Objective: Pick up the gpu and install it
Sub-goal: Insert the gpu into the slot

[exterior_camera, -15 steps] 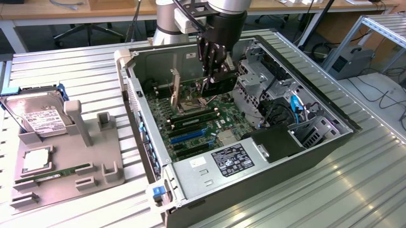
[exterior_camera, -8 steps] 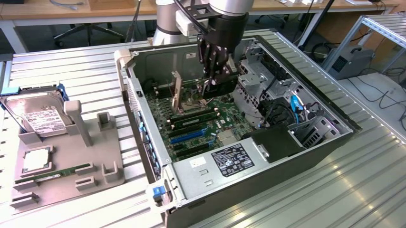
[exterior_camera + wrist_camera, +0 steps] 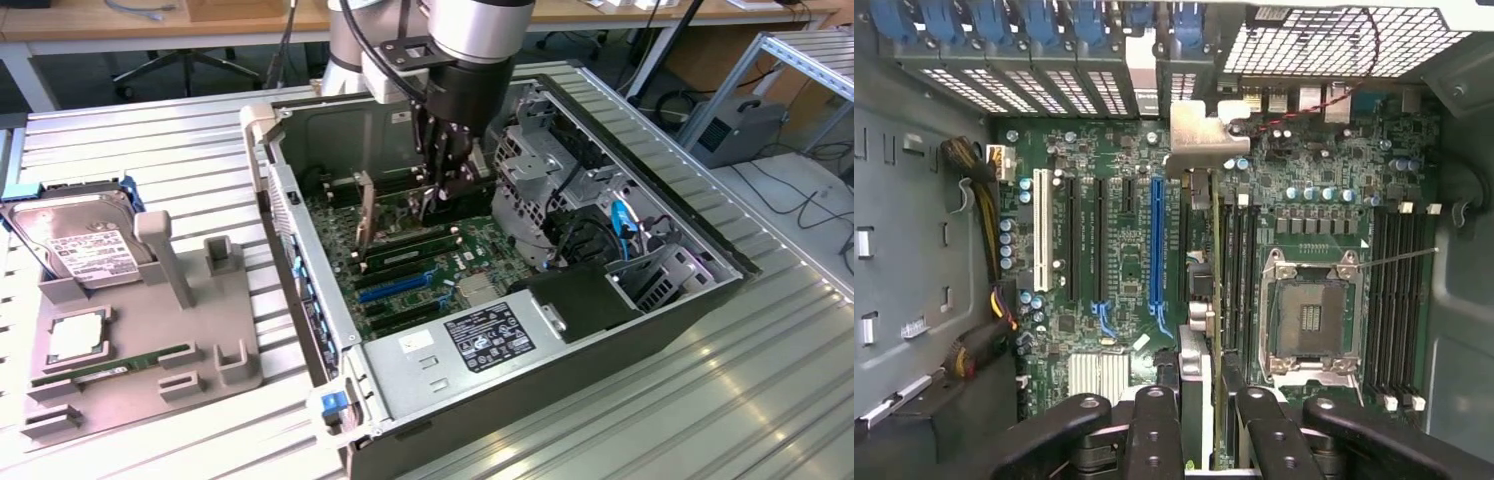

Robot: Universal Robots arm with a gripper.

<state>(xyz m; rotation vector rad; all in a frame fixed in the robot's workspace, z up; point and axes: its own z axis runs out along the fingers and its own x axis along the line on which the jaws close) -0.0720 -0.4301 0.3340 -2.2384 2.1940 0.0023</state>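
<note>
While the end effector [image 3: 1197, 420] grips the gpu [image 3: 1195, 300] edge-on, above the motherboard [image 3: 1104, 250], drive cages [image 3: 541, 170] crowd alongside.

an open computer case [image 3: 694, 300] lies on a ribbed metal table [image 3: 147, 140]. beside it, at the exterior view's left, a grey holder [image 3: 200, 330] carries a hard drive [image 3: 80, 250], a processor [image 3: 76, 335] and a memory stick [image 3: 114, 368].

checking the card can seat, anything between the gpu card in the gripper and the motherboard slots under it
Nothing visible. The black gripper holds the thin green and black gpu card on edge over the green motherboard, beside the long blue slot; the slot directly beneath is hidden.
</note>
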